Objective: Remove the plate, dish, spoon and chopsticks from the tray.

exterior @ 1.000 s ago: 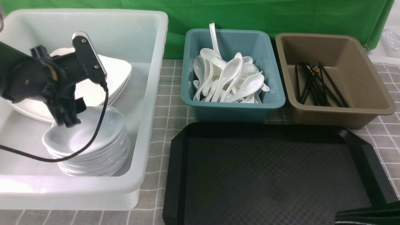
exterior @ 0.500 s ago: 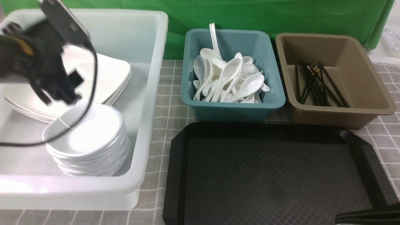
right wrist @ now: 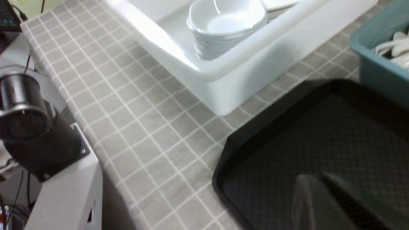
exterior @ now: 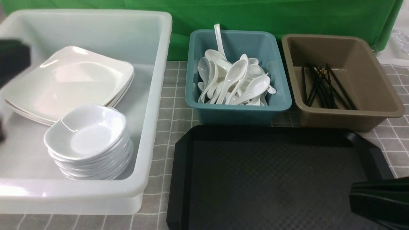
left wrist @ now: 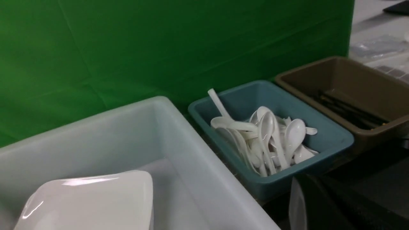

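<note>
Checked tablecloth (exterior: 172, 108), bare tray (exterior: 274, 179), right hand (exterior: 380, 199) (blurred) apparently overhanging

Black tray (exterior: 274, 179) bare; plates (exterior: 68, 81) and dishes (exterior: 89, 143) stacked in white bin (exterior: 153, 95).

No legible text, label, brand or number anywhere.

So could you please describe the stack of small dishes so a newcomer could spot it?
Find the big white tub at the left. Its near corner holds the stack of small dishes. They are deep and rounded, unlike the flat square plates behind them.
</note>
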You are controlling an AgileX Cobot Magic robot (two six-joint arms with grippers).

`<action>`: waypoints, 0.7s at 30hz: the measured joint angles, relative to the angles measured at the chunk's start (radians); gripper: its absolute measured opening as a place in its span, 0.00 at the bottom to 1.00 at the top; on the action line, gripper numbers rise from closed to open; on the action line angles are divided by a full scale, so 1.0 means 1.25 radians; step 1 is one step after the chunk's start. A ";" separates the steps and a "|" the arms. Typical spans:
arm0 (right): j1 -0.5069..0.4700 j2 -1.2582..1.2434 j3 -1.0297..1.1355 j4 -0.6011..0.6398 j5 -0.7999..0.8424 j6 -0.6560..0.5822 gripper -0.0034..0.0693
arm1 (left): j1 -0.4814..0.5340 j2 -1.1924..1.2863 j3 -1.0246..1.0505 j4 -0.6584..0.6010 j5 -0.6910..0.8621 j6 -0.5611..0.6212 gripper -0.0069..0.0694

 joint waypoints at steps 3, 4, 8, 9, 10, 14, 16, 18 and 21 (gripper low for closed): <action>0.000 0.000 0.000 -0.002 -0.016 0.000 0.13 | 0.000 -0.151 0.108 -0.035 -0.008 0.019 0.10; 0.000 0.000 0.000 -0.003 -0.016 0.000 0.14 | 0.000 -0.171 0.124 -0.041 -0.010 0.024 0.10; 0.000 0.000 0.000 -0.003 -0.016 0.000 0.14 | 0.000 -0.270 0.207 -0.072 -0.040 0.048 0.10; 0.000 0.000 0.000 -0.003 -0.016 0.000 0.14 | 0.000 -0.270 0.207 -0.072 -0.040 0.048 0.10; 0.000 0.000 0.000 -0.001 -0.016 0.000 0.14 | 0.000 -0.293 0.233 -0.074 -0.058 0.052 0.10; 0.000 0.000 0.000 0.001 -0.013 0.014 0.15 | 0.000 -0.318 0.273 -0.079 -0.068 0.055 0.10; 0.000 0.000 0.000 0.001 -0.013 0.024 0.15 | 0.000 -0.318 0.280 -0.064 -0.054 0.055 0.10; 0.000 0.000 0.000 0.001 -0.013 0.024 0.15 | 0.000 -0.318 0.281 -0.053 -0.049 0.055 0.10; 0.000 0.000 0.000 0.001 -0.013 0.024 0.15 | 0.000 -0.318 0.281 -0.021 -0.042 0.055 0.10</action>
